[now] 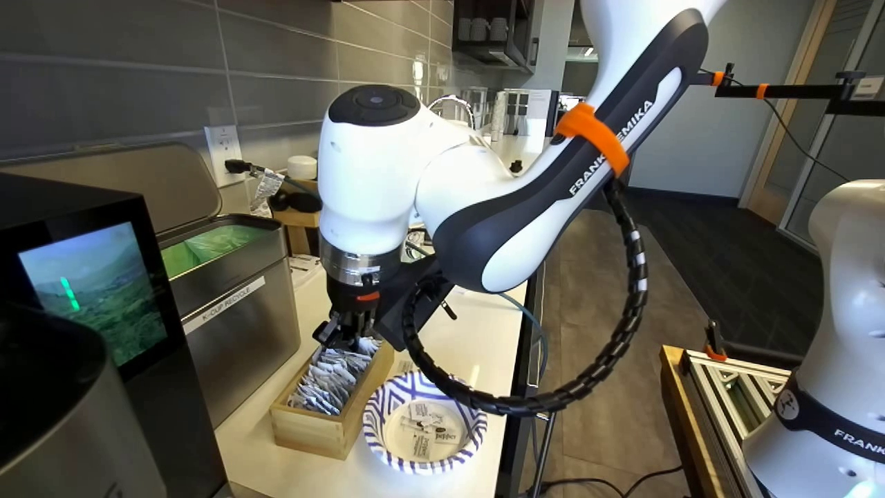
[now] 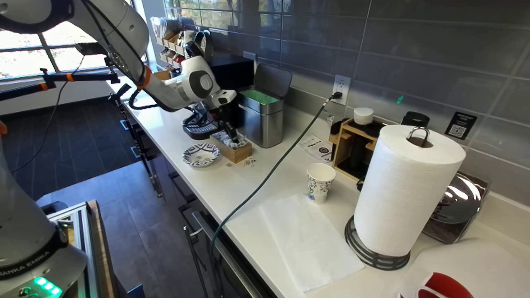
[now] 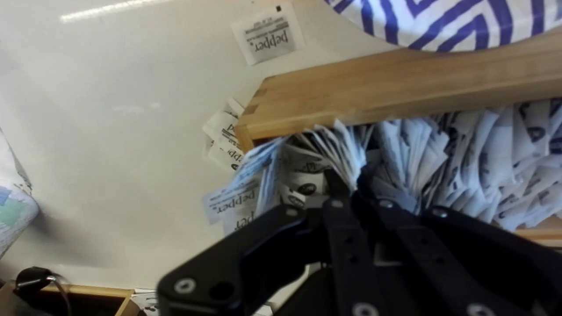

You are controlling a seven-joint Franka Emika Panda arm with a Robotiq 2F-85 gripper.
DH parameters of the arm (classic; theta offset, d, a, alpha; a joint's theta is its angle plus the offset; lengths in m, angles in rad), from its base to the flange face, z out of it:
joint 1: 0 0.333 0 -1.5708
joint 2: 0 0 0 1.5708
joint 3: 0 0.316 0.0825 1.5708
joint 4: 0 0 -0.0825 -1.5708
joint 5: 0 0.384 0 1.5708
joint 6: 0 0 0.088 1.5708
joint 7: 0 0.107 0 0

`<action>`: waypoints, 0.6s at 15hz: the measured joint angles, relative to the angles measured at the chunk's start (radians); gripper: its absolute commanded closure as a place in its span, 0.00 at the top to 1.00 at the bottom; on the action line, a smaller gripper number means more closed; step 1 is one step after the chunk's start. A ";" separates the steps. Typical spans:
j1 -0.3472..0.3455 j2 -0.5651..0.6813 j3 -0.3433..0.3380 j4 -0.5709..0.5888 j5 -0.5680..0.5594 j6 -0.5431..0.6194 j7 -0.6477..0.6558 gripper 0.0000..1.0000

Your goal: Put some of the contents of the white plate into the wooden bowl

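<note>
The white plate with a blue patterned rim [image 1: 377, 420] stands on the counter beside the wooden bowl, a rectangular box [image 1: 308, 430]; both also show in an exterior view, the plate [image 2: 188, 156] and the box [image 2: 238, 155]. A few pepper packets [image 1: 442, 433] lie in the plate. Many upright packets [image 3: 496, 149] fill the box. My gripper [image 3: 353, 188] points down into the end of the box away from the coffee machine. Its fingers are closed on a bunch of packets [image 3: 344, 151], which fans out above the tips. The plate's rim [image 3: 439, 24] lies beyond the box's long wall [image 3: 351, 94].
Loose pepper packets [image 3: 268, 37] lie on the counter near the box, some at its corner [image 3: 224, 136]. A steel recycling bin [image 1: 242, 339] stands close behind the box, by a coffee machine [image 1: 90, 270]. A paper cup [image 2: 319, 184], towel roll [image 2: 408, 194] and cable [image 2: 265, 182] are further along.
</note>
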 measured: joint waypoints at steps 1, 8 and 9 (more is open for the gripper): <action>0.000 0.002 0.000 0.001 0.000 0.000 -0.002 0.32; -0.003 0.003 -0.002 0.002 0.052 -0.003 -0.029 0.84; -0.005 -0.002 -0.002 0.001 0.071 -0.004 -0.038 0.90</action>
